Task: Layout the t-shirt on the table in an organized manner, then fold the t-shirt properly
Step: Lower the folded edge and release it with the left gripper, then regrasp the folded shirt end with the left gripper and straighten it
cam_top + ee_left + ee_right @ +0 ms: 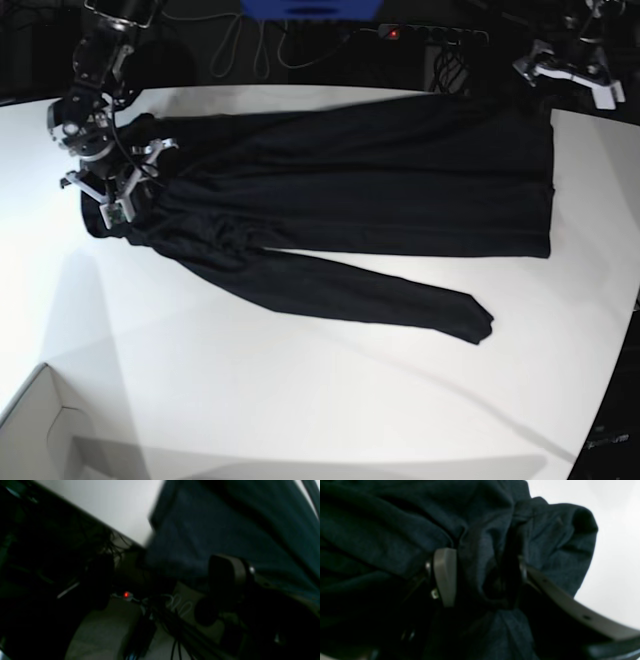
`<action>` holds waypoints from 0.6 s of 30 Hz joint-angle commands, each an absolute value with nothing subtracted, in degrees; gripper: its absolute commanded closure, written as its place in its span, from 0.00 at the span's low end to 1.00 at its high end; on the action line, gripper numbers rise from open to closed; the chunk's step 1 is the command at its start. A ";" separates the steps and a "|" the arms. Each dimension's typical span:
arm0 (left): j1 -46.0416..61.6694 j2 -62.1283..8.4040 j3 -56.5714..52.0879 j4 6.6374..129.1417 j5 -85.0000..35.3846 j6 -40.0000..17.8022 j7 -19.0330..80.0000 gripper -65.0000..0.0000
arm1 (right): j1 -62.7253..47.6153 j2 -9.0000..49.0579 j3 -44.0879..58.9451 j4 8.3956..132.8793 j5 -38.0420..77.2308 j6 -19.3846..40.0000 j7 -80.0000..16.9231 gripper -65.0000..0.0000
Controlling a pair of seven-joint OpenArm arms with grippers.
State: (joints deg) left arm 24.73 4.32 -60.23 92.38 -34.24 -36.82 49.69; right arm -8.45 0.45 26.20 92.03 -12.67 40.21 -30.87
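t-shirt (350, 170): black, spread across upper half of frame on white table (300, 400), one long fold trailing toward lower right | right gripper (125, 190): upper left, jaws apart with bunched cloth between them | left gripper (570, 72): upper right, off the shirt, jaws wide

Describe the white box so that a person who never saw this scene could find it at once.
Start from the table, the large glossy white top that fills the base view. Follow its near edge to the corner on that view's left, well away from the t-shirt. The box sits there: open-topped, with straight upright walls.
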 commanded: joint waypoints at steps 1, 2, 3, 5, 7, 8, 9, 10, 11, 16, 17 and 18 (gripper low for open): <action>24.57 3.74 -60.62 92.53 -34.42 -37.93 48.57 0.13 | -8.13 0.75 26.07 92.79 -12.70 40.00 -30.99 0.52; 24.22 3.74 -60.62 92.09 -33.89 -38.37 48.57 0.13 | -8.13 0.75 26.07 92.70 -12.70 40.00 -30.99 0.52; 23.96 3.74 -60.62 91.82 -33.63 -38.37 48.57 0.13 | -8.13 0.84 26.07 92.70 -12.70 40.00 -30.99 0.52; 23.78 3.82 -60.62 91.21 -33.27 -38.37 48.57 0.13 | -8.13 0.92 26.07 92.70 -12.79 40.00 -30.99 0.52; 23.34 3.82 -60.62 90.68 -32.92 -38.29 48.48 0.12 | -8.13 1.01 26.07 92.70 -12.79 40.00 -30.99 0.52; 23.08 3.82 -60.62 90.68 -32.84 -38.29 48.48 0.12 | -8.13 1.01 26.07 92.70 -12.79 40.00 -30.99 0.52; 23.08 3.82 -60.62 90.68 -32.92 -38.29 48.48 0.12 | -8.13 1.10 26.07 92.70 -12.79 40.00 -30.99 0.52; 23.08 3.82 -60.62 90.68 -33.01 -38.46 48.48 0.13 | -8.13 1.10 26.07 92.70 -12.79 40.00 -30.99 0.52; 23.08 3.82 -60.62 90.68 -33.01 -38.46 48.48 0.13 | -8.13 1.10 26.07 92.70 -12.79 40.00 -30.99 0.52; 22.99 3.82 -60.53 90.68 -33.45 -38.64 48.48 0.31 | -7.96 1.10 26.07 92.70 -12.79 40.00 -30.99 0.52; 22.99 3.74 -60.53 90.68 -33.45 -38.73 48.48 0.41 | -7.87 1.10 26.07 92.70 -12.79 40.00 -30.99 0.52; 22.90 3.74 -60.53 90.68 -33.45 -38.73 48.48 0.53 | -7.87 1.10 26.07 92.70 -12.79 40.00 -30.99 0.52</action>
